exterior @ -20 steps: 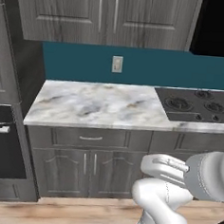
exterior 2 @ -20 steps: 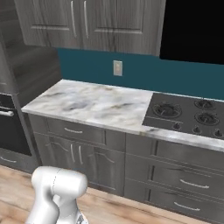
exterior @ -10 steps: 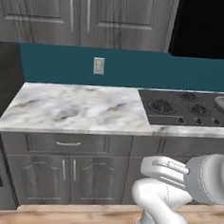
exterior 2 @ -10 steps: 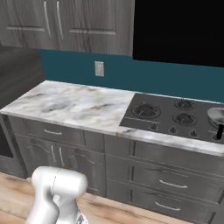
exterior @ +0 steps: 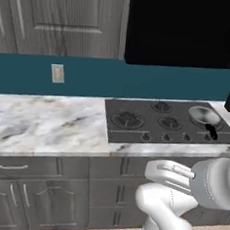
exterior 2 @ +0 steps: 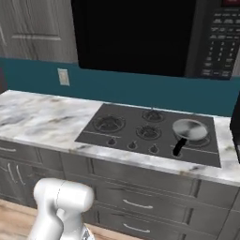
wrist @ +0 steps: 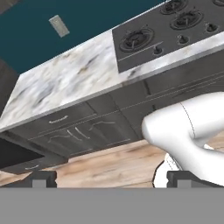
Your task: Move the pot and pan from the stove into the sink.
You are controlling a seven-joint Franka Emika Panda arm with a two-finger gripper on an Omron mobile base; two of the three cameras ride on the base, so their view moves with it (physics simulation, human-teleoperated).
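The pan (exterior 2: 189, 129) sits on the stove (exterior 2: 140, 126), on the burner toward the stove's right end, with its dark handle pointing back toward the front edge at about 7 o'clock in the right base view. In the left base view the pan (exterior: 203, 115) lies at about 3 o'clock in the frame, over the far right burner, its handle angled toward 5 o'clock.

The stove (exterior: 165, 122) is set in a marble counter (exterior: 43, 123), with a row of small knobs along its front edge. Grey cabinets (exterior 2: 136, 192) run below the counter, and a wall outlet (exterior: 57, 73) sits on the teal wall behind it.

In the hand view the gripper (wrist: 112, 178) shows its two dark fingertips (wrist: 43, 178) spread wide apart at the bottom, holding nothing. It is well apart from the stove (wrist: 166, 30), which lies up at about 1 o'clock from it, beyond the cabinet fronts and wooden floor (wrist: 105, 166).
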